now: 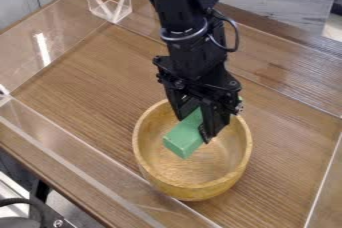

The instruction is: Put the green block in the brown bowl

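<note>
The green block (185, 139) hangs tilted inside the hollow of the brown bowl (155, 173), which sits on the wooden table near the front. My gripper (201, 122) points steeply down over the bowl and is shut on the block's upper end. The black fingers (214, 122) hide the top of the block. The block's lower end sits just above the bowl's inner floor; I cannot tell whether it touches.
Clear acrylic walls (67, 132) border the wooden table (94, 72) at the left and front. A small clear acrylic stand (110, 5) sits at the back left. The black arm (181, 12) rises from the bowl toward the top of the view.
</note>
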